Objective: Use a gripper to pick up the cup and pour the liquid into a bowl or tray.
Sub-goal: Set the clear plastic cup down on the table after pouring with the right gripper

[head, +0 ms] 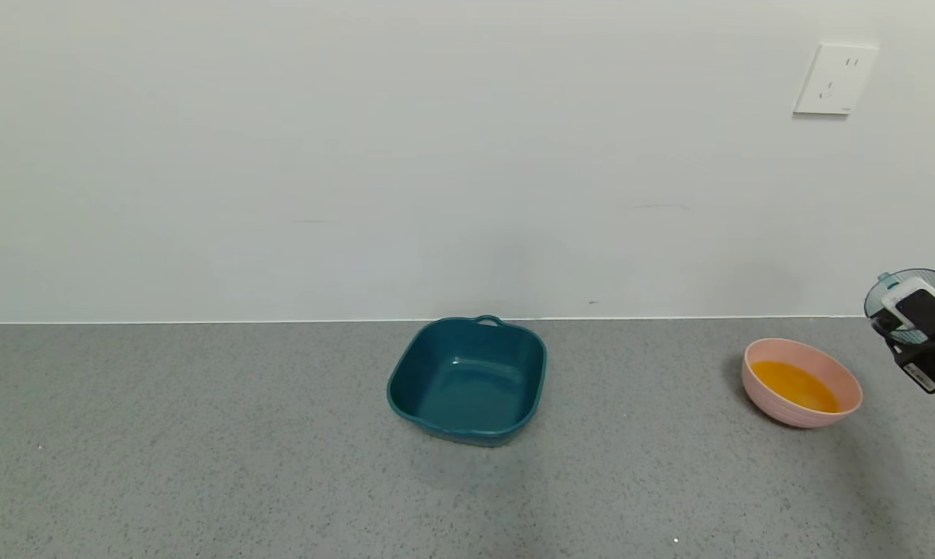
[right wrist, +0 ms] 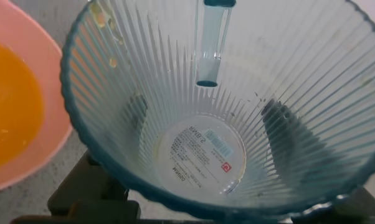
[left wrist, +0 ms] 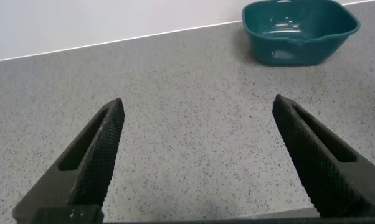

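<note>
My right gripper point(head: 912, 312) is at the far right edge of the head view, shut on the cup point(head: 932, 279), a ribbed translucent blue-grey tumbler. It holds the cup off the table, just right of the bowl. In the right wrist view the cup point(right wrist: 206, 152) is empty apart from small orange drops near its rim, and the dark fingers point(right wrist: 281, 127) show through its wall. The pale pink bowl point(head: 801, 413) holds the orange liquid point(head: 794, 384); both also show in the right wrist view, the bowl point(right wrist: 27, 26) and the liquid point(right wrist: 7, 106). My left gripper point(left wrist: 198, 102) is open and empty over bare table.
A dark teal square tray point(head: 467, 432) with a handle stands empty at the table's middle, near the back wall; it also shows in the left wrist view point(left wrist: 299, 46). A white wall outlet point(head: 834, 79) is at the upper right. The grey speckled table point(head: 203, 450) runs left and forward.
</note>
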